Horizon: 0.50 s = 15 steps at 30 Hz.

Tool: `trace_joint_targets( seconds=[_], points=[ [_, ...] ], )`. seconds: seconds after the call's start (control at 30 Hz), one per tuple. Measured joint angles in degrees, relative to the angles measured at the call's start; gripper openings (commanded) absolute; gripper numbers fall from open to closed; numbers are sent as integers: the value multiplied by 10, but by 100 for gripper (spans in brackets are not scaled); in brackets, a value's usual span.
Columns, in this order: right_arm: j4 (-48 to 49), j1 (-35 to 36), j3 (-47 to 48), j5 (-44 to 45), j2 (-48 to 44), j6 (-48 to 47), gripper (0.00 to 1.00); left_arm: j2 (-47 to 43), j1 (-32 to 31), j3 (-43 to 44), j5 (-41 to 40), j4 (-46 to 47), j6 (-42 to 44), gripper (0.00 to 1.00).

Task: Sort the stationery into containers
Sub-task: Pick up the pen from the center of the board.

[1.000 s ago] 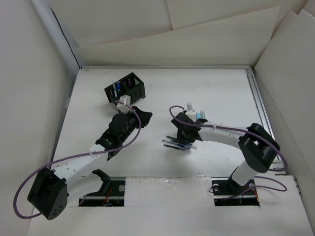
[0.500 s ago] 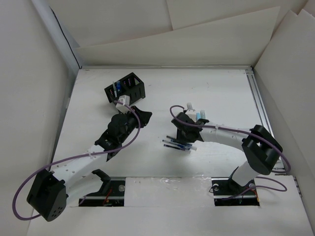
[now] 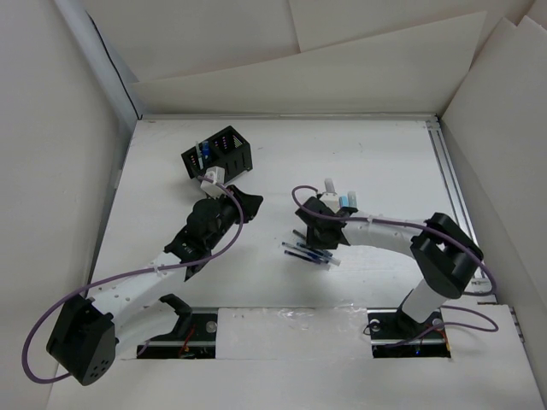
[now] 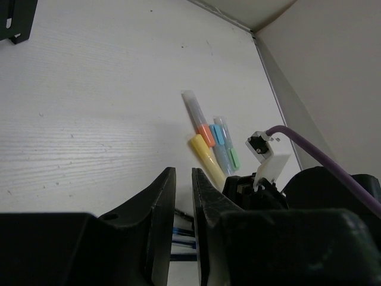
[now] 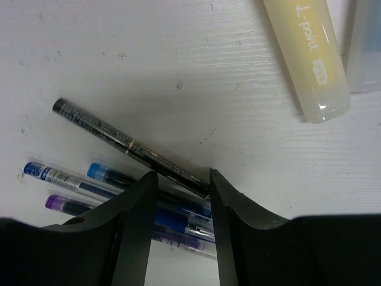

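Only the right wrist view shows the print "point" on the yellow highlighter (image 5: 305, 56), which lies beyond the right pincer (image 5: 181, 179); that pincer stands narrowly parted over a black pen (image 5: 128, 146) beside the blue pens (image 5: 113, 196). The mesh organizer (image 3: 218, 154), toward the surface's (image 3: 359, 154) far left corner, holds several upright items. The left pincer (image 4: 180, 185), almost shut and empty, hangs beside it.

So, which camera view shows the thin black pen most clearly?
The right wrist view: the black pen lies slanted, with gold markings, its lower end between the right gripper fingers. The top view shows only a dark pile; the left wrist view hides it.
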Motion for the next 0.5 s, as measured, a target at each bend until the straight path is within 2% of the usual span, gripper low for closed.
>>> trace_joint_targets(
  seconds=[0.33,0.5],
  points=[
    [3,0,12,4,19,-4,31,0,0,0,0,0,0,14],
    [10,-3,24,9,33,-7,29,10,0,0,2,3,0,14]
  ],
)
